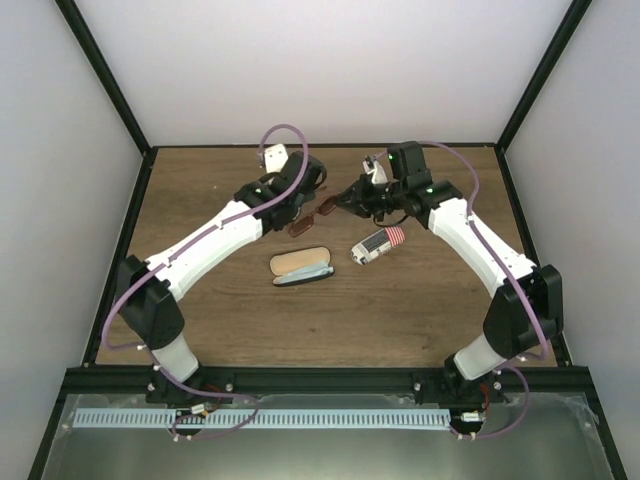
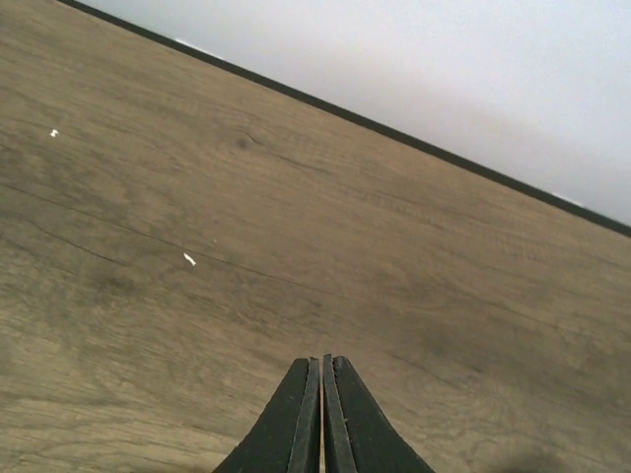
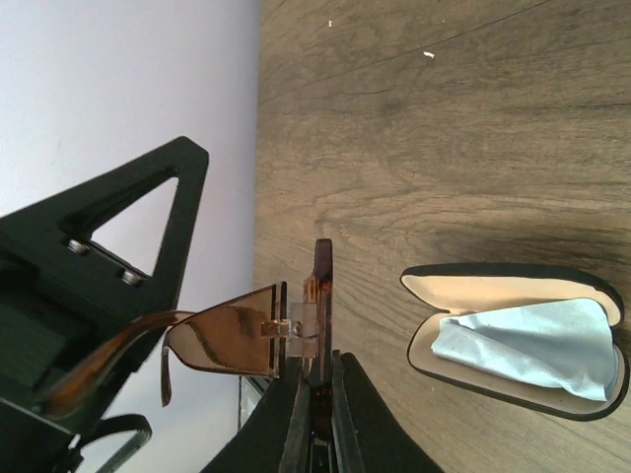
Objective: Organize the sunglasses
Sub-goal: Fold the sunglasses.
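The sunglasses (image 3: 225,337), with amber-brown lenses and a thin reddish-brown frame, hang above the table. My right gripper (image 3: 320,372) is shut on their frame edge, and one lens and a temple stick out to the left. In the top view the sunglasses (image 1: 312,216) sit between both grippers at mid-table. My right gripper (image 1: 350,200) is at their right end. My left gripper (image 1: 305,193) is close at their left end. In its own view the left gripper (image 2: 322,365) is shut, with only bare wood in front of it.
An open tan case (image 1: 297,263) holding a light blue cloth (image 3: 527,340) lies in front of the sunglasses. A red-and-white striped case (image 1: 378,245) lies to its right. The black frame rail (image 1: 320,147) runs along the table's far edge.
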Tool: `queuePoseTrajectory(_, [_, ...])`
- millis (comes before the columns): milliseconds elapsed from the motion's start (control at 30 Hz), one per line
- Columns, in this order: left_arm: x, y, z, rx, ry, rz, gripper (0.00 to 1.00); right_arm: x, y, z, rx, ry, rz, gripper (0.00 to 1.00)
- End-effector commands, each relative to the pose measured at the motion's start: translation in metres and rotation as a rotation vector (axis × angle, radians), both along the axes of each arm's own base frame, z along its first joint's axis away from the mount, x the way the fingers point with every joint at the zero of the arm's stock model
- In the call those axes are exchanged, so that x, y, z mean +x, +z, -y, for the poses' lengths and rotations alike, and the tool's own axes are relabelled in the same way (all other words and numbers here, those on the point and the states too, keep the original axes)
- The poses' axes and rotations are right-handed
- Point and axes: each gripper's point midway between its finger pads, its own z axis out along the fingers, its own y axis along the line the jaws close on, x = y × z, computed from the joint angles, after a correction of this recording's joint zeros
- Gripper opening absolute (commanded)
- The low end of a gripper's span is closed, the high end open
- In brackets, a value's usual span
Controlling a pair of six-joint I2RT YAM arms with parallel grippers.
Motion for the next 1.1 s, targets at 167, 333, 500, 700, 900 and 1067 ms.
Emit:
queuePoseTrajectory(167, [-0.010,-0.019,0.023,0.059,-0.057,-0.059,0.04,0.016,0.024,-0.005,0.039,-0.014,0.046,0.01])
queuePoseTrajectory(333, [-0.019,-0.030,0.024,0.086,-0.037,-0.073,0.16,0.019,0.026,-0.010,0.085,-0.023,0.010,0.01])
queuePoseTrajectory(500, [-0.021,-0.042,0.034,0.103,-0.054,-0.090,0.36,0.022,0.032,-0.017,0.134,-0.014,-0.011,0.01])
queuePoseTrajectory(700, [-0.023,-0.048,0.038,0.087,-0.058,-0.100,0.49,0.023,0.036,-0.019,0.155,-0.004,-0.001,0.01])
queuePoseTrajectory(900, [-0.024,-0.046,0.035,0.067,-0.041,-0.088,0.89,0.023,0.034,-0.018,0.160,-0.010,-0.003,0.01])
queuePoseTrajectory(1067, [-0.019,-0.014,0.014,0.053,0.013,-0.024,0.96,0.024,0.030,-0.014,0.132,-0.026,0.001,0.01])
